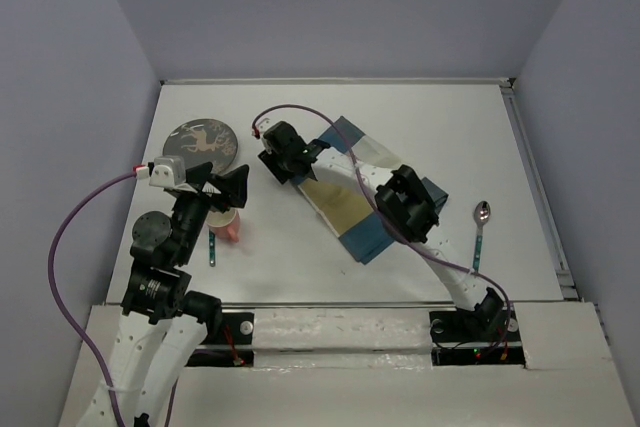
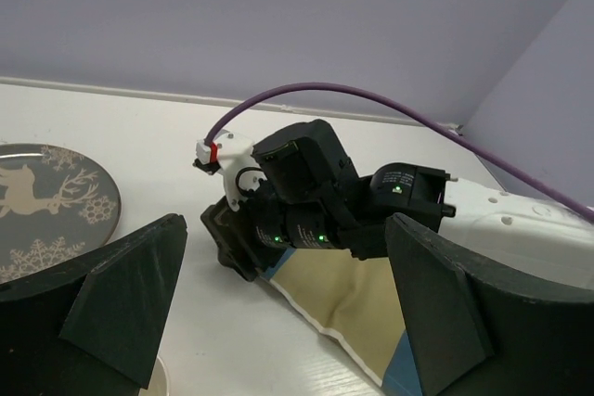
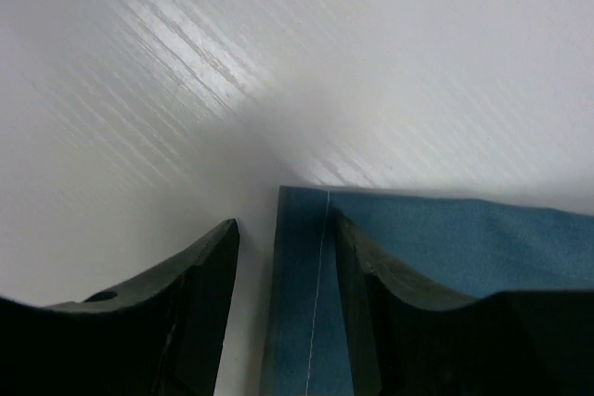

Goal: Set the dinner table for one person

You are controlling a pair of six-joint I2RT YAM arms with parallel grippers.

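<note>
The dinner table (image 1: 300,272) is a white tabletop. A blue, tan and white mat (image 1: 350,209) lies on it at an angle, with my right arm stretched over it. My right gripper (image 1: 279,163) is at the mat's far-left corner. In the right wrist view it (image 3: 283,261) is open, one finger on the blue corner (image 3: 306,322) and the other on bare table. My left gripper (image 1: 226,193) is open and empty above a pink cup (image 1: 229,228). The left wrist view shows the mat (image 2: 362,294) and the plate (image 2: 46,206).
A dark plate with a deer pattern (image 1: 204,141) sits at the far left. A teal-handled utensil (image 1: 213,246) lies beside the cup. A spoon (image 1: 480,231) lies at the right. Grey walls surround the table.
</note>
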